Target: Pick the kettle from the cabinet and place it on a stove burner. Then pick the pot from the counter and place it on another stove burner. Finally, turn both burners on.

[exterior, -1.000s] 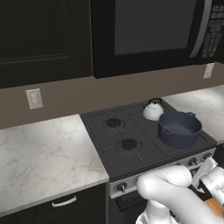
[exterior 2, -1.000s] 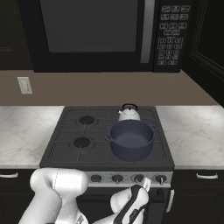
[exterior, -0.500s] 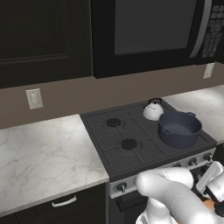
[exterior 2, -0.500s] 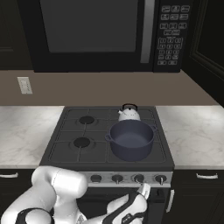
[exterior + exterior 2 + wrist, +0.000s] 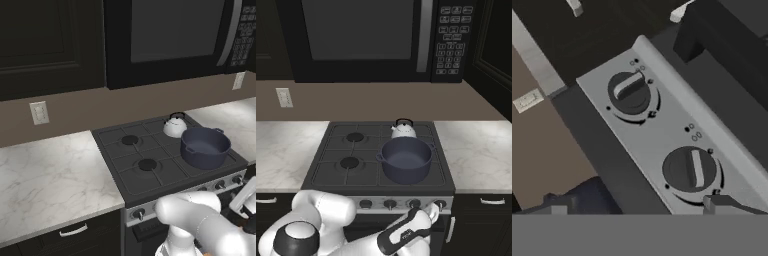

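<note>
Hand view put your gripper (image 5: 639,207) at the bottom edge, jaws spread wide and holding nothing — one stove knob (image 5: 690,169) sat just above its right fingertip (image 5: 714,202), another knob (image 5: 630,91) toward upper centre. In the right base view, the pot (image 5: 405,160) and kettle (image 5: 403,129) sat on the right-hand burners.

Uneven rendered light with no clear source and some glare on the white arm. The cabinet (image 5: 45,45) at 11 o'clock sinks into near-black. The pot (image 5: 405,161) casts only a faint shadow. The hand view looks soft and slightly pixelated; the knobs (image 5: 689,169) stay legible.
</note>
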You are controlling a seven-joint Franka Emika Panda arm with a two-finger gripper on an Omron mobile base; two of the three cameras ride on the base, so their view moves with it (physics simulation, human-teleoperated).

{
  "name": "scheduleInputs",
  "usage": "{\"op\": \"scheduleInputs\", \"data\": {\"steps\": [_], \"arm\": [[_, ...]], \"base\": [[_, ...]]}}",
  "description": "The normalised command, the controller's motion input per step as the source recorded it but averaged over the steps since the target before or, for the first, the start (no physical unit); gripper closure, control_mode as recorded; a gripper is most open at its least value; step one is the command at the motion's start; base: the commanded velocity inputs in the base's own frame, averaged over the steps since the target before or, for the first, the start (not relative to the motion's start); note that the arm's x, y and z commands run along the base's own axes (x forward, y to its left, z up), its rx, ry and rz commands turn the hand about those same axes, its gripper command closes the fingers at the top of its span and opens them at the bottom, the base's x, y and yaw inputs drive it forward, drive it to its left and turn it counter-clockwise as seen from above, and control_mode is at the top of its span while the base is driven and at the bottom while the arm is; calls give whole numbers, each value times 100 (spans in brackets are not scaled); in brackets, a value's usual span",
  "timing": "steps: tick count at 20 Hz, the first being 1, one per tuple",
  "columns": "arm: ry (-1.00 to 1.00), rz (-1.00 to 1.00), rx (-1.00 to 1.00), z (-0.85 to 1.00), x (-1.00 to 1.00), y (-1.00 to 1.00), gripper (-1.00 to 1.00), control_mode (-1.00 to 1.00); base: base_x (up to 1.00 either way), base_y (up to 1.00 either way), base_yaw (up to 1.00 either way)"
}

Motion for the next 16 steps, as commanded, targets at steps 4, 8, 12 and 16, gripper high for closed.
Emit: {"op": "scheduleInputs", "data": {"steps": [4, 8, 12, 16], "arm": [[1, 0, 26, 0, 0, -36, -100, -100], [0, 0, 29, 0, 0, -36, -100, -100], [-1, 1, 27, -2, 0, -28, -100, -100], [-2, 2, 25, -6, 0, -17, -100, -100]], "base": [[0, 0, 0], [0, 0, 0], [0, 0, 0], [0, 0, 0]]}}
